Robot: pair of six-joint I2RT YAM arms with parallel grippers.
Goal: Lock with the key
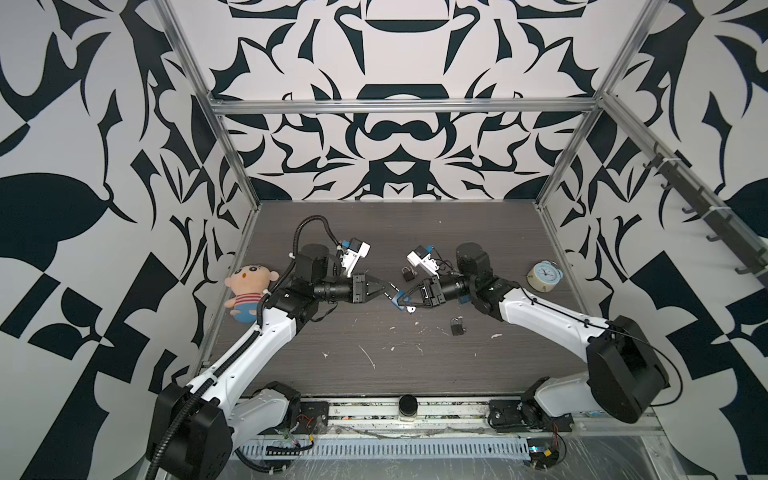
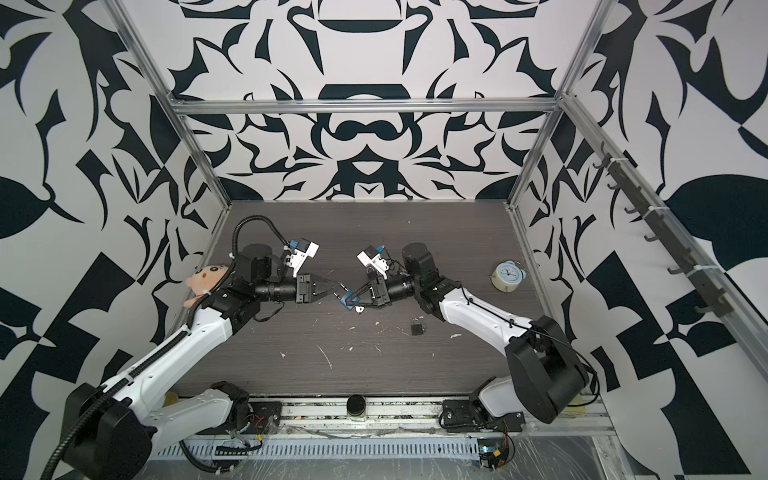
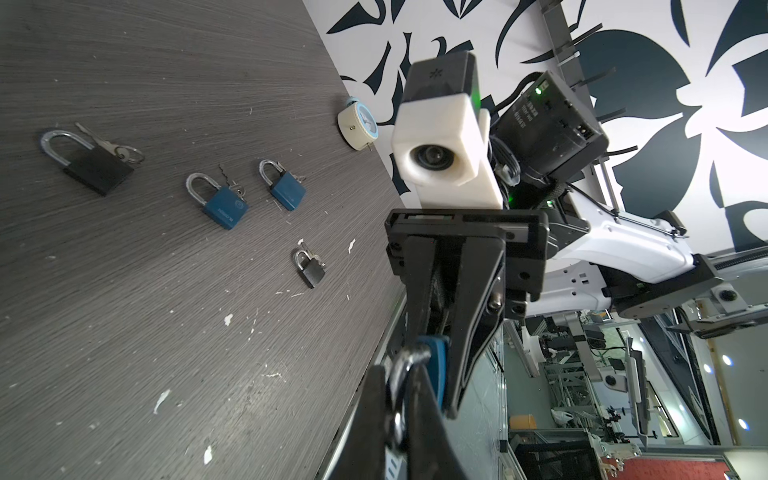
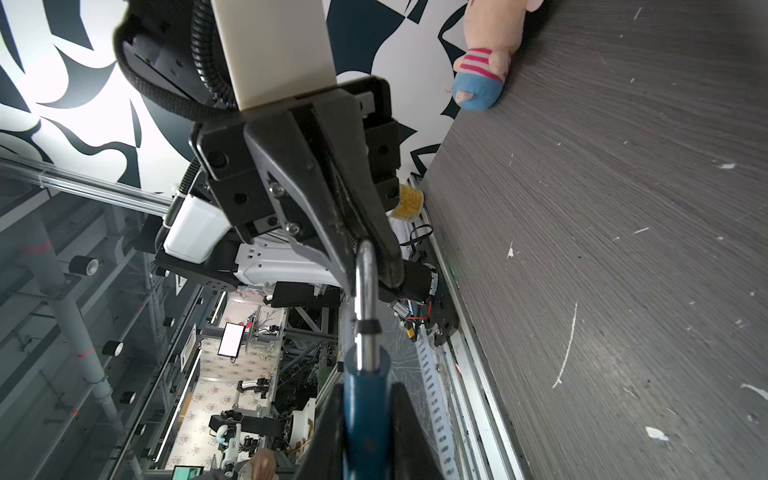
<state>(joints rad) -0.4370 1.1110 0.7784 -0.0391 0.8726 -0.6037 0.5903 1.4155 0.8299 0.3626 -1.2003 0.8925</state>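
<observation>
A blue padlock [image 1: 400, 300] [image 2: 347, 300] hangs above the table's middle between both grippers. My right gripper [image 4: 368, 419] [image 1: 402, 302] is shut on the lock's blue body [image 4: 368, 411]. The silver shackle [image 4: 365, 291] runs from that body into my left gripper [image 3: 399, 399] [image 1: 391, 293], which is shut on the shackle [image 3: 405, 365]. In both top views a silver key [image 1: 410, 309] [image 2: 358, 308] shows just under the lock, by the right fingers. Neither wrist view shows the key.
Loose padlocks lie on the dark table: a large black one [image 3: 95, 166], two blue ones [image 3: 224, 205] [image 3: 286, 191] and a small grey one [image 3: 311, 270] [image 1: 456, 325]. An alarm clock [image 1: 544, 276] stands far right, a plush doll [image 1: 247, 291] far left, a jar [image 1: 407, 407] at the front edge.
</observation>
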